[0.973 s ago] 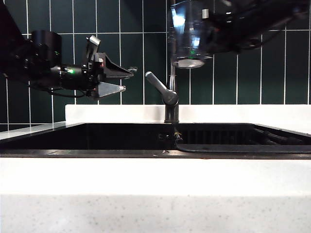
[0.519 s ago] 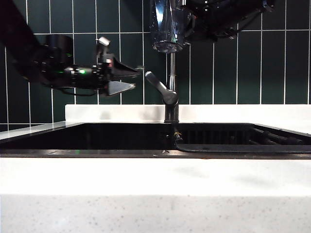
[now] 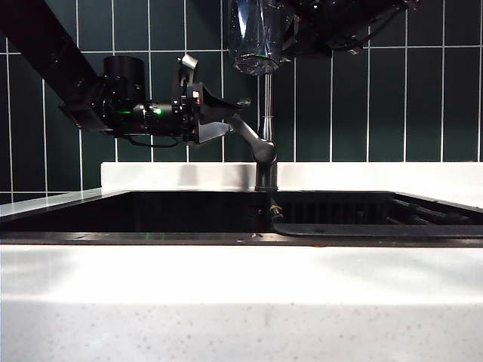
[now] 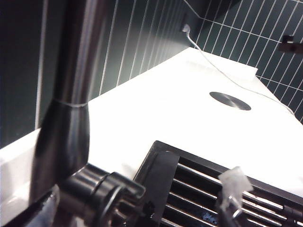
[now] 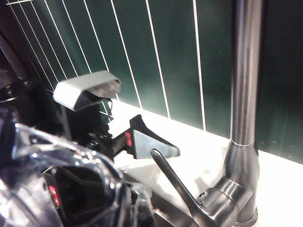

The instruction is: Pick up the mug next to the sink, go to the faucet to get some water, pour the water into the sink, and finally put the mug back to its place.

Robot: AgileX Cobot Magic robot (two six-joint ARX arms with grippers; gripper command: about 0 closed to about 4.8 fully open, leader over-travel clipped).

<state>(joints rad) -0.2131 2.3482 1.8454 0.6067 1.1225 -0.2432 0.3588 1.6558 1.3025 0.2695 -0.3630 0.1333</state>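
Left pincer (image 3: 230, 117) at the faucet (image 3: 264, 143) lever; mug (image 3: 255, 38) raised beside the pipe.

The left pincer, jaws spread and empty, is reaching level toward the grey lever tip, one finger above it and one below. The right pincer (image 3: 290, 34), clenched on the mug, is holding it high beside the pipe, above the sink (image 3: 151, 215) in the table (image 3: 226, 302).

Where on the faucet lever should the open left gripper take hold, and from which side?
Judging by its pose, near the lever's free tip, coming level from the left of the exterior view, where the left gripper already is. The lever slants up and away from the faucet, so its tip is clear of the pipe and of the mug held above.
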